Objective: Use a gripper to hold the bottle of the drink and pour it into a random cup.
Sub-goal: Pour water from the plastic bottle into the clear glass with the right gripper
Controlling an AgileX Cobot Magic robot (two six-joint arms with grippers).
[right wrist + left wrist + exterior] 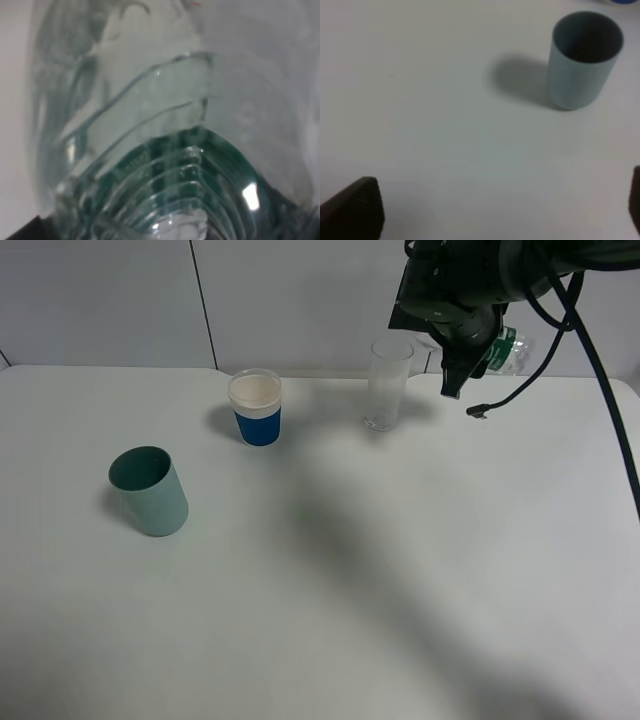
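Note:
My right gripper (pixel 476 348) is raised at the back right, shut on the bottle of the drink (pixel 506 350). The bottle is clear with a dark green label and lies tilted in the grip, mostly hidden behind the black arm. It fills the right wrist view (pixel 165 150). The cup (pixel 388 385), a tall clear tumbler, stands upright on the table just left of and below the gripper. The bottle's mouth is hidden, so I cannot tell where it is relative to the cup's rim. My left gripper (pixel 495 210) is open and empty, high over the table.
A blue-and-white paper cup (pixel 256 407) stands left of the clear cup. A teal plastic cup (pixel 150 490) stands at the front left and also shows in the left wrist view (pixel 582 60). The white table (pixel 350 590) ends at a pale wall behind.

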